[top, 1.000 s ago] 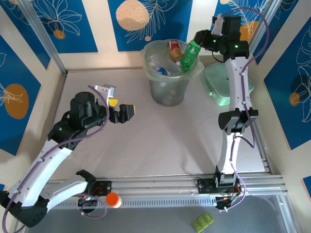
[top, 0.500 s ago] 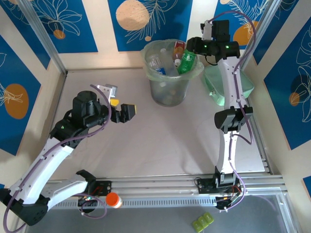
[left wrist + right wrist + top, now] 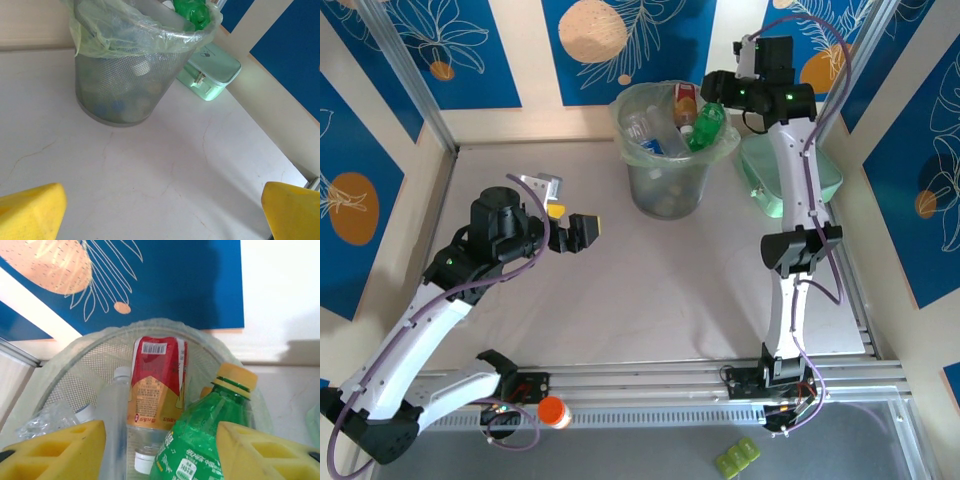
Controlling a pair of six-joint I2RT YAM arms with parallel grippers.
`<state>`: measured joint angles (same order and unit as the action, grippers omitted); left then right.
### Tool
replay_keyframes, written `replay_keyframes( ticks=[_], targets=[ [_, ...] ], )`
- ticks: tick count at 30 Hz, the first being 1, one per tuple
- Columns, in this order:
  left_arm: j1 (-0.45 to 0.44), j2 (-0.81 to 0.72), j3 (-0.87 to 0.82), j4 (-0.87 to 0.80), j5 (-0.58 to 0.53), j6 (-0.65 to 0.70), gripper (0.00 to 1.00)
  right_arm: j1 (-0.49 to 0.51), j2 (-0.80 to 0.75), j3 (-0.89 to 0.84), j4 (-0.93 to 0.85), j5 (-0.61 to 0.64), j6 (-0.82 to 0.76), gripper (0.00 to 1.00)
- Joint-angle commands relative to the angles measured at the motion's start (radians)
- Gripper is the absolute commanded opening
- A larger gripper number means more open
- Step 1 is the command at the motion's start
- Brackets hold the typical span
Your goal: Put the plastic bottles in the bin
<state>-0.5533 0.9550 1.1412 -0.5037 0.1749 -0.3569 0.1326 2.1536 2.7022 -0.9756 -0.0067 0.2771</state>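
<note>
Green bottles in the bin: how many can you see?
1: the green bottle leans against the bin's right rim, neck up, between the right fingers. More may lie hidden below.

The green bottle (image 3: 210, 440) runs off the right wrist view's bottom edge. Low in the bin (image 3: 87, 82), bottles (image 3: 116, 106) blur behind its wall; the right arm (image 3: 798, 170) hides part of the box (image 3: 758, 180).

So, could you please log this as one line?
right pincer open over bin | green bottle in bin | left pincer open, empty
</note>
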Motion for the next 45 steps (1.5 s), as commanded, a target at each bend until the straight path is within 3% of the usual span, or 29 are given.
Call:
replay_keyframes(
  ticks=[1,3,6,15,26,29,35,36,39,42,45],
  targets=[
    [-0.004,-0.015,0.003,0.005,-0.003,0.017,0.99,0.000,-0.043,-0.014,0.022,0.001,-0.008,0.49],
    [-0.004,-0.016,0.003,0.004,-0.003,0.016,0.99,-0.003,-0.027,-0.021,0.016,-0.006,-0.001,0.41],
    [-0.004,-0.017,0.005,-0.002,-0.008,0.018,0.99,-0.012,0.009,-0.043,0.016,-0.012,0.011,0.37],
    [-0.004,-0.025,-0.008,-0.004,-0.020,0.024,0.99,0.004,0.094,-0.086,-0.014,-0.015,-0.019,0.34],
    [-0.004,-0.043,-0.009,-0.001,-0.057,0.043,0.99,0.023,-0.015,-0.107,0.025,0.025,-0.026,0.35],
    [-0.003,-0.065,-0.013,-0.004,-0.120,0.060,0.99,0.023,-0.067,-0.096,0.037,0.045,-0.027,0.44],
    [-0.004,-0.077,0.041,-0.087,-0.177,0.123,0.99,0.049,-0.215,-0.166,0.071,0.091,-0.066,0.95],
    [-0.004,-0.086,0.040,-0.092,-0.206,0.126,0.99,0.063,-0.250,-0.209,0.095,0.106,-0.091,0.99],
    [-0.004,-0.121,0.029,-0.096,-0.331,0.141,0.99,0.110,-0.405,-0.391,0.195,0.058,-0.144,0.99],
    [-0.004,-0.152,0.018,-0.084,-0.432,0.156,0.99,0.123,-0.569,-0.618,0.279,-0.016,-0.097,0.99],
    [-0.002,-0.231,-0.066,0.046,-0.446,0.221,0.99,0.135,-0.791,-1.007,0.529,-0.048,-0.075,0.99]
  ],
)
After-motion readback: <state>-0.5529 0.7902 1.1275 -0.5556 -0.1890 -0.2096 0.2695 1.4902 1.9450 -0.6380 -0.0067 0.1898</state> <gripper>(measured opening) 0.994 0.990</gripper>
